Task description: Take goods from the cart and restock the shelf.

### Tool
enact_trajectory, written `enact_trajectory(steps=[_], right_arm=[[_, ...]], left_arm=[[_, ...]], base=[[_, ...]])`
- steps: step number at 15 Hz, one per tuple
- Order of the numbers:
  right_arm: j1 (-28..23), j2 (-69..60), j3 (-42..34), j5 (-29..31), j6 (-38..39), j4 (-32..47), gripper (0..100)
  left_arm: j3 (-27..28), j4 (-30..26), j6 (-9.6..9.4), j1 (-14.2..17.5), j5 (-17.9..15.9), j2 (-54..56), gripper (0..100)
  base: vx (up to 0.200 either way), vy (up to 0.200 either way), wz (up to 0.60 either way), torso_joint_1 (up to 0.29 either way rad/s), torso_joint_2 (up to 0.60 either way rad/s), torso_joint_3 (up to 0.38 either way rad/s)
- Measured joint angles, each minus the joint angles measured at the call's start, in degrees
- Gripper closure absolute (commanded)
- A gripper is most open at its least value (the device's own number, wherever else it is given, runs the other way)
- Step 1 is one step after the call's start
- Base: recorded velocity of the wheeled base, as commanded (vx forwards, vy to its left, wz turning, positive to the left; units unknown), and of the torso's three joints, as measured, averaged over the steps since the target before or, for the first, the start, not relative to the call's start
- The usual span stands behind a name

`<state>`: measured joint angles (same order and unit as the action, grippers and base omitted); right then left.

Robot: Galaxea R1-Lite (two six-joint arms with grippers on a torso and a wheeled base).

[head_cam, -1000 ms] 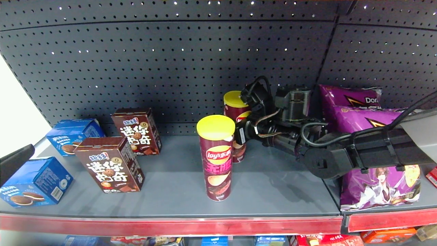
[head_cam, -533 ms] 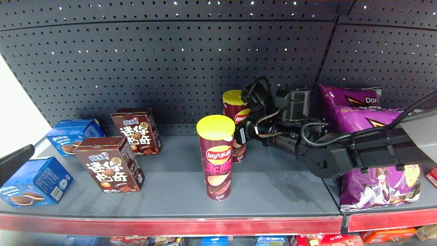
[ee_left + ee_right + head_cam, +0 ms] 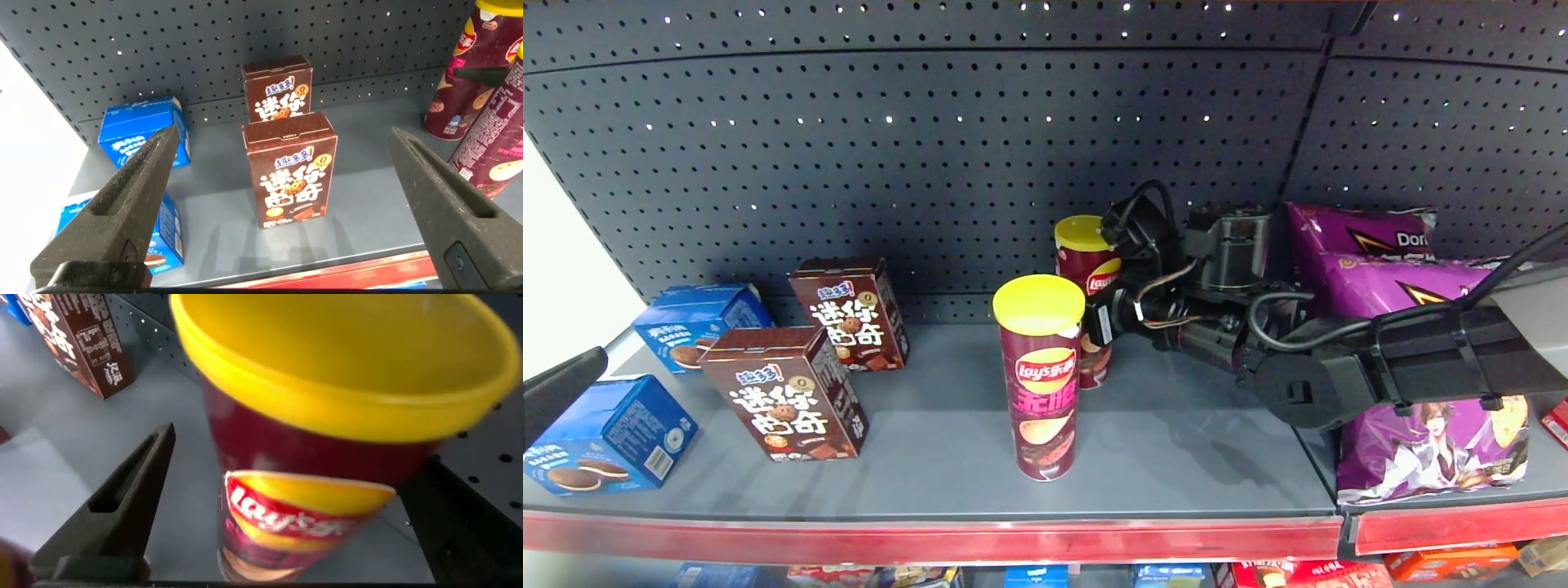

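Two maroon chip cans with yellow lids stand on the grey shelf (image 3: pixel 1176 441). The front can (image 3: pixel 1041 376) stands free near the middle. Behind it, the rear can (image 3: pixel 1086 278) (image 3: pixel 327 457) stands upright close to the pegboard, between the fingers of my right gripper (image 3: pixel 1098 314) (image 3: pixel 298 449). That gripper is open, with a strip of shelf showing between one finger (image 3: pixel 122 498) and the can. My left gripper (image 3: pixel 282 139) hangs open and holds nothing, out in front of the brown cookie boxes (image 3: pixel 290 167).
Two brown boxes (image 3: pixel 784 392) and two blue boxes (image 3: pixel 609 437) stand on the shelf's left part. Purple snack bags (image 3: pixel 1388 269) lie at the right, partly under my right arm. A red strip (image 3: pixel 931 539) edges the shelf front. The pegboard wall closes the back.
My right gripper has opened wider. The front can, the boxes and the left arm have stayed put.
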<state>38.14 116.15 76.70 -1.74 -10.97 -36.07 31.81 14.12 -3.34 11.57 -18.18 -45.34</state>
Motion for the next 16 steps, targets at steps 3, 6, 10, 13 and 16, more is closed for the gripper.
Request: enact_trajectory(steps=[3, 6, 10, 13, 16], right_arm=[[-0.4, -2.1, -2.7, -0.1, 0.1, -0.3, 0], [-1.2, -5.4, -6.5, -0.2, 0.2, -0.4, 0], [-1.4, -9.1, -11.0, -0.3, 0.5, -0.4, 0], [-1.6, -12.3, -14.0, -0.4, 2.5, -0.5, 0], [-3.1, -14.4, -15.9, -0.4, 3.6, -0.5, 0]], left_arm=[[0.0, 0.0, 0.01, 0.0, -0.1, 0.0, 0], [-0.2, 0.0, 0.01, 0.0, -0.1, 0.0, 0], [-0.4, -0.1, 0.0, 0.0, -0.1, 0.1, 0], [-1.6, -0.1, 0.01, 0.0, -0.1, 0.5, 0], [-2.6, -0.1, 0.0, 0.0, -0.1, 1.3, 0]], base=[[0.0, 0.0, 0.0, 0.0, 0.0, 0.0], [0.0, 0.0, 0.0, 0.0, 0.0, 0.0], [0.0, 0.0, 0.0, 0.0, 0.0, 0.0], [0.0, 0.0, 0.0, 0.0, 0.0, 0.0], [0.0, 0.0, 0.0, 0.0, 0.0, 0.0]])
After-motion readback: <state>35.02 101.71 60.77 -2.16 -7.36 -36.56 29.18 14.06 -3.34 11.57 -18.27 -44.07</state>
